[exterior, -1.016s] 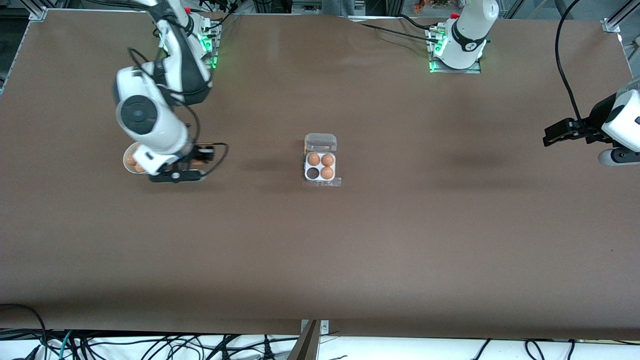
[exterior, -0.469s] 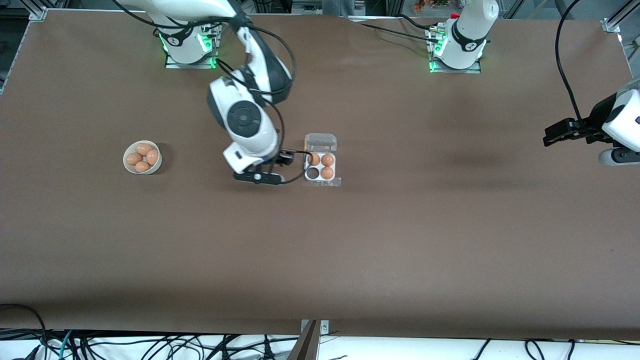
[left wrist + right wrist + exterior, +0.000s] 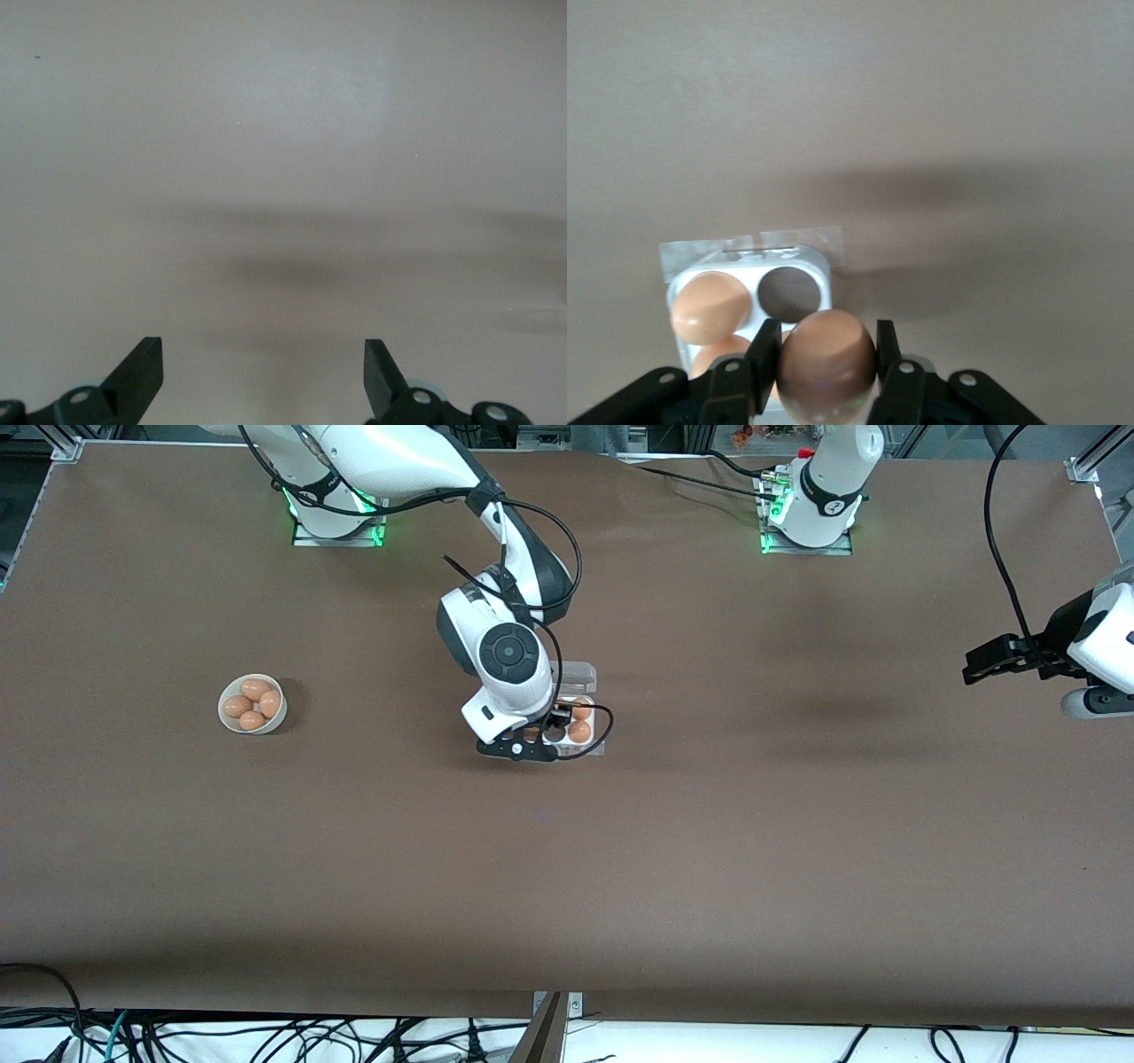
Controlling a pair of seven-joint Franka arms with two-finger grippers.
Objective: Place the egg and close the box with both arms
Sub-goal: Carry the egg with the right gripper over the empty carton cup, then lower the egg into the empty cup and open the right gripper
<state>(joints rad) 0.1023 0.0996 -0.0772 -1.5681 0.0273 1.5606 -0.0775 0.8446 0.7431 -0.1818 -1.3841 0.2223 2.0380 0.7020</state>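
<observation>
Right end effector (image 3: 826, 381) is clamped on the egg (image 3: 826, 361), hanging over the box (image 3: 576, 722) mid-worktop (image 3: 709, 824); lid (image 3: 578, 677) open, w/ one empty cell (image 3: 789, 293) and other eggs (image 3: 710, 307) in the tray. Left end effector (image 3: 263, 372) waits, fingers spread, holding nothing, over bare worktop at the left arm's end. Bowl (image 3: 252, 704) w/ four eggs sits toward the right arm's end.

The right end effector (image 3: 542, 735) has swung from over the bowl (image 3: 223, 714) toward 3 o'clock. It now hangs over the box (image 3: 592, 749), clamping the egg (image 3: 826, 361).
</observation>
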